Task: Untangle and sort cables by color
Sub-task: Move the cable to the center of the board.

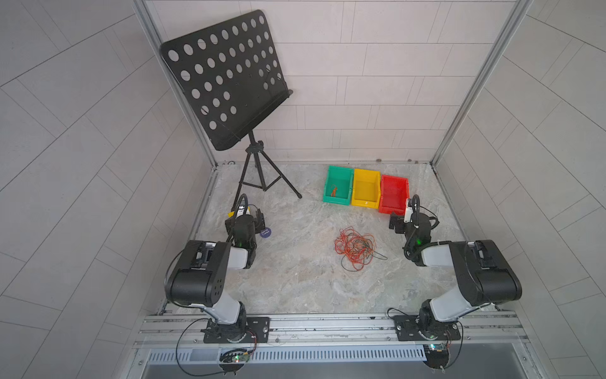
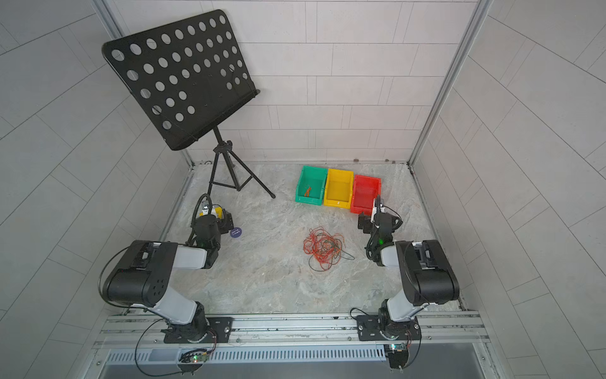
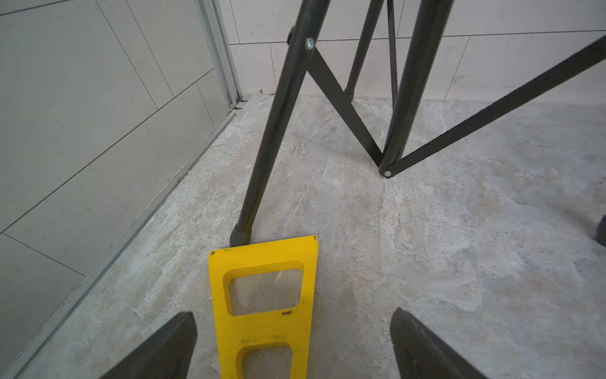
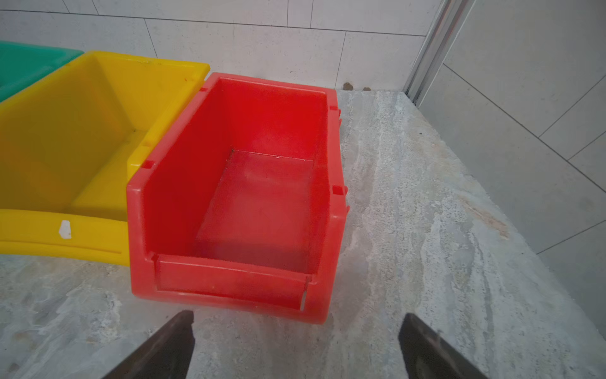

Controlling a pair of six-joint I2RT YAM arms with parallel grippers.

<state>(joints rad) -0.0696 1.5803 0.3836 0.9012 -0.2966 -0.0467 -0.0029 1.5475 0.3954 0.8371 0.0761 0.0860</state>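
Starting over at 10 o'clock, the black music stand (image 1: 226, 78) is standing on its tripod at the far corner of the surface (image 1: 295, 285), its perforated desk tilting back. Below it, at 9 o'clock, the left arm (image 1: 196, 275) is reaching toward a tripod foot, and the left jaws are standing wide apart, gripping nothing. In the wrist view a flat yellow plate with window cut-outs (image 3: 262, 328) is lying between them, touching neither, its end sitting right at the foot's rubber cap. A small dark blue disc (image 1: 265, 232) is lying just beside that arm's wrist, on its 3 o'clock side. On to the middle: the cables (image 1: 355, 246) are lying in one loose tangle a shade toward 4 o'clock from centre. Red and orange strands are knotting with black ones, a black loop is straying out at 6 o'clock, and the tangle is sitting well apart from both arms. Up at 1 o'clock three bins are sitting side by side: the green bin (image 1: 336, 199), with a small orange bit (image 1: 333, 191) lying inside, the yellow bin (image 1: 364, 203), then the red bin (image 1: 392, 210). At 3 o'clock the right arm (image 1: 485, 275) is hovering just in front of the red bin, the right jaws spreading fully open and holding nothing.
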